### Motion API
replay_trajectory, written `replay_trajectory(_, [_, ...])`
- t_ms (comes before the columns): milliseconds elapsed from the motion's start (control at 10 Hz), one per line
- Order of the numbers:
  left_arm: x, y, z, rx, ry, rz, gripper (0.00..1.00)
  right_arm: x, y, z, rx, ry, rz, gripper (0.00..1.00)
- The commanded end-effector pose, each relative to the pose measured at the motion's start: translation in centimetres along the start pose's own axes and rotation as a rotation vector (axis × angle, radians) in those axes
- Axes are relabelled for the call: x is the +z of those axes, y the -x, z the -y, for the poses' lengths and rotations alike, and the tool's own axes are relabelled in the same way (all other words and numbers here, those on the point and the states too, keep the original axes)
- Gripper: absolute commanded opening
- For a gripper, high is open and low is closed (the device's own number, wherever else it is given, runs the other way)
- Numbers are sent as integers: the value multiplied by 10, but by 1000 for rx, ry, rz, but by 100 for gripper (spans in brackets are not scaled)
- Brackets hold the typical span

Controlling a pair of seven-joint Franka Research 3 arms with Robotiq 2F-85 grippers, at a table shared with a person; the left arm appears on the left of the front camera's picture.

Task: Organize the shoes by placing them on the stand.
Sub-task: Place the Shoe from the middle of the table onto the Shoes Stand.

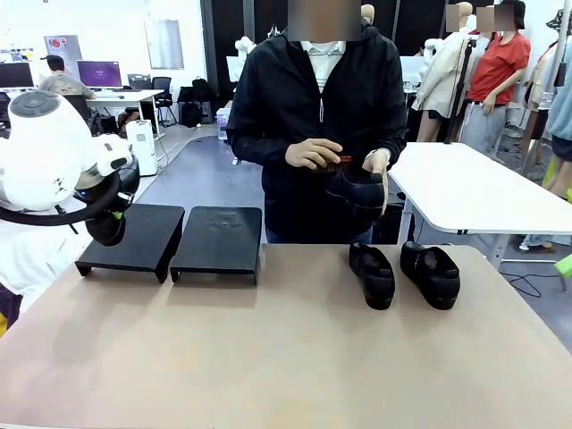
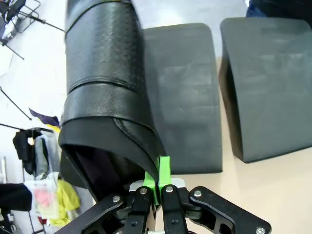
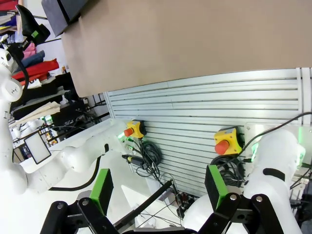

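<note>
My left gripper (image 2: pixel 157 176) is shut on the rim of a black glossy shoe (image 2: pixel 105 83), which hangs over the table's left edge beside the left stand (image 2: pixel 185 97). In the front view that shoe (image 1: pixel 107 231) shows dark under my white left arm, by the left stand (image 1: pixel 134 237). Two more shoes (image 1: pixel 373 274) (image 1: pixel 431 273) lie side by side on the table at the right. The person holds another shoe (image 1: pixel 357 188) in one hand and a brush in the other above them. My right gripper (image 3: pixel 158 189) is open with nothing between its green pads, off the table's near side.
A second black stand (image 1: pixel 219 241) sits right of the first, both also seen in the left wrist view. The tan table (image 1: pixel 268 357) is bare in front. The right wrist view looks at the table's edge (image 3: pixel 195 44) and the robot base below it.
</note>
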State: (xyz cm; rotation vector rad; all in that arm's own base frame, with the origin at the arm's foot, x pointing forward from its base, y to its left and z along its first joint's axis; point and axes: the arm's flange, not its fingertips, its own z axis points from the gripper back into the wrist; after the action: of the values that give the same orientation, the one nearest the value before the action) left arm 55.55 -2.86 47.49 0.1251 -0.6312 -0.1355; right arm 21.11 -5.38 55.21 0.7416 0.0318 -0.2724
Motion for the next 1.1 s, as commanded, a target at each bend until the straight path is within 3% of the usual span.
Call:
replay_trajectory(0, [-7, -12, -2, -1, -41, 6, 0, 5, 0, 4, 22, 15, -1, 100])
replay_trajectory(200, [-20, -14, -5, 10, -94, -33, 0, 5, 0, 4, 22, 15, -1, 100])
replay_trajectory(900, [-63, -15, -11, -12, -96, -68, 0, 5, 0, 4, 22, 15, -1, 100])
replay_trajectory(1000, [-65, -16, -12, -12, -94, -67, 58, 5, 0, 4, 22, 15, -1, 100])
